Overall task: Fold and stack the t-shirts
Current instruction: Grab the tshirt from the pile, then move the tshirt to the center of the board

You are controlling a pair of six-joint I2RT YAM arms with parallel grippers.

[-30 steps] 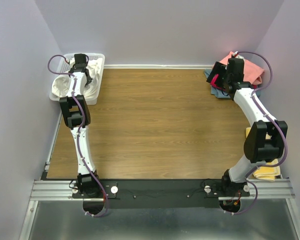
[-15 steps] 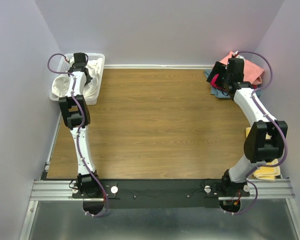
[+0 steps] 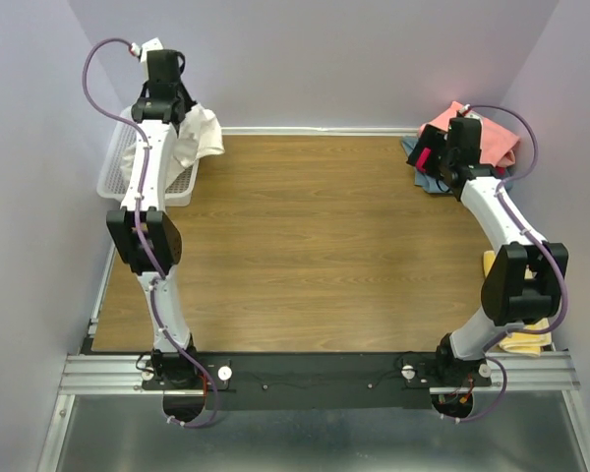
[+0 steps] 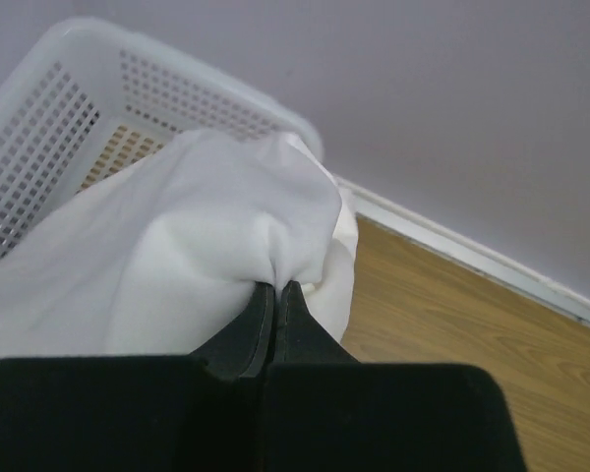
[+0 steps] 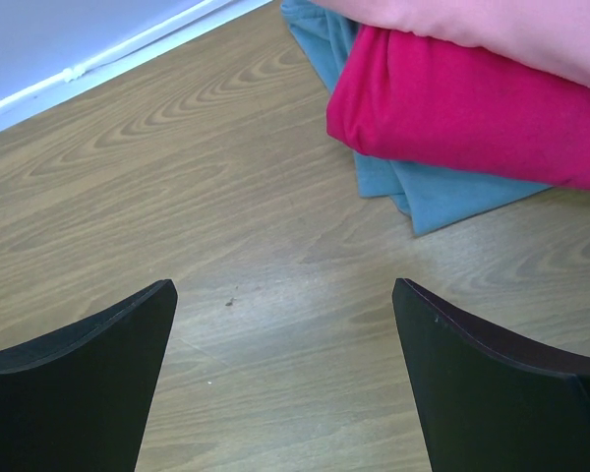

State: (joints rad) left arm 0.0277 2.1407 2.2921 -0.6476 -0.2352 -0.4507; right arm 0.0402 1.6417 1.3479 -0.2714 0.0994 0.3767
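Note:
My left gripper (image 3: 182, 110) is shut on the white t-shirt (image 3: 199, 136) and holds it lifted above the white mesh basket (image 3: 116, 175) at the back left; in the left wrist view the cloth (image 4: 177, 256) bunches at my gripper (image 4: 277, 287). The shirt hangs over the basket's right rim. At the back right lies a stack of folded shirts: salmon-pink (image 3: 492, 138) on top, crimson (image 5: 472, 108) and grey-blue (image 5: 423, 187) under it. My right gripper (image 5: 285, 295) is open and empty above the wood, just left of the stack.
A folded yellow cloth (image 3: 521, 329) lies at the right table edge behind my right arm. The white wall strip (image 5: 108, 59) runs along the table's back edge. The walls stand close on the left and the right.
My left arm has risen and lifted the white t-shirt up out of the basket, toward the back wall. My right arm has stayed in place.

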